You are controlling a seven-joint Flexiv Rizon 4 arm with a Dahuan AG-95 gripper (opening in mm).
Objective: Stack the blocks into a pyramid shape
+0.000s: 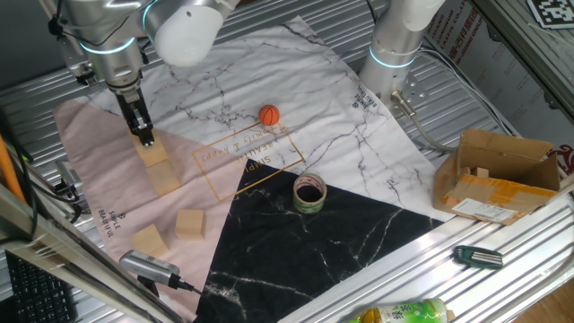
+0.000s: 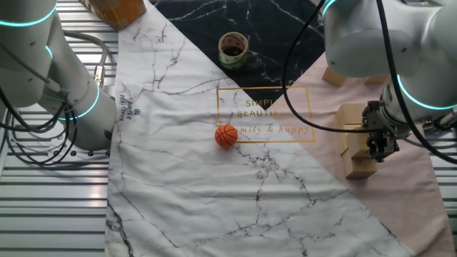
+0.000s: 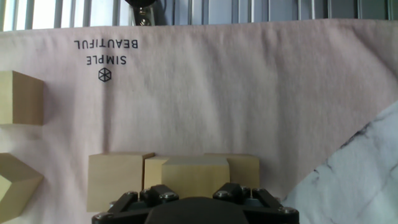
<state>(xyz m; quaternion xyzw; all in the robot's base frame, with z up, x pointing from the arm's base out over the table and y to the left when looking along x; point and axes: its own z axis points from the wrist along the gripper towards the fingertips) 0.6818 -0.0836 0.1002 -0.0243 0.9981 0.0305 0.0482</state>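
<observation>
Three tan blocks form a row (image 3: 118,180) on the pink cloth (image 1: 99,170), seen in one fixed view as a short line (image 1: 167,178). A further block (image 3: 193,169) sits over the row's middle, between my fingers. My gripper (image 1: 145,139) stands upright over it and looks shut on this block; the fingertips are hidden in the hand view. From the other side the gripper (image 2: 377,151) covers part of the row (image 2: 359,168). Two loose blocks (image 1: 190,222) (image 1: 151,240) lie nearer the front; the hand view shows them at left (image 3: 18,96) (image 3: 15,180).
An orange ball (image 1: 269,115) and a tape roll (image 1: 309,193) lie on the marble cloth. A cardboard box (image 1: 498,175) stands at right, and a green bottle (image 1: 404,314) and a dark pen-like object (image 1: 475,257) at the front edge. The second arm's base (image 1: 395,54) stands behind.
</observation>
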